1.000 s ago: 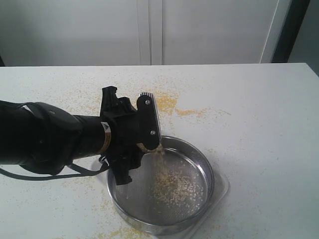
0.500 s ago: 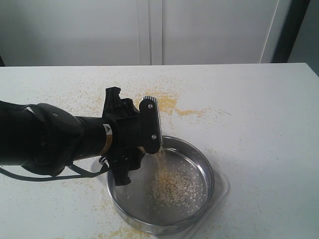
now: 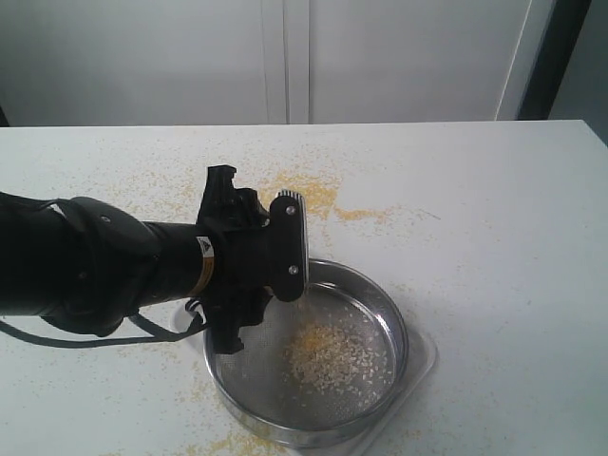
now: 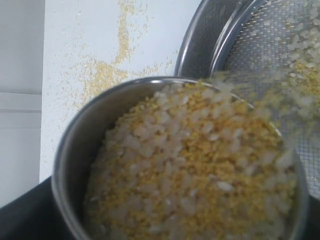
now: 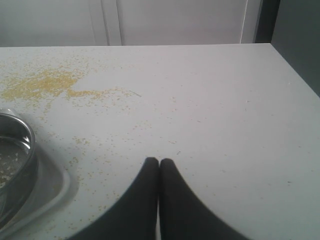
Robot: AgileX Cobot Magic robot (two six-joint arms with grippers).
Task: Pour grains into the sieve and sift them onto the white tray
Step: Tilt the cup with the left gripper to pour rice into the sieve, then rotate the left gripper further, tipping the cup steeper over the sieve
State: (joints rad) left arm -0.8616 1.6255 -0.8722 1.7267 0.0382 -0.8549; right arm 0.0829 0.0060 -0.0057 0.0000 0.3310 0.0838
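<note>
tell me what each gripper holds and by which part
The left gripper clamps the steel cup of grains across its side wall, tipped over the sieve. The right gripper is shut on nothing.

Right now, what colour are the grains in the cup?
A mix of whitish-beige and yellow grains; clearest in the left wrist view.

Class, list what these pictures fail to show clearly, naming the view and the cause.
- Small shiny steel cup: exterior view, almost hidden behind the left gripper.
- Flat white rectangular tray: exterior view, mostly under the round steel mesh sieve; bottom edge crops it.
- Pouring beige and yellow grains: left wrist view, motion-blurred.
- Right gripper: absent from exterior view; right wrist view shows shut fingertips only.
</note>
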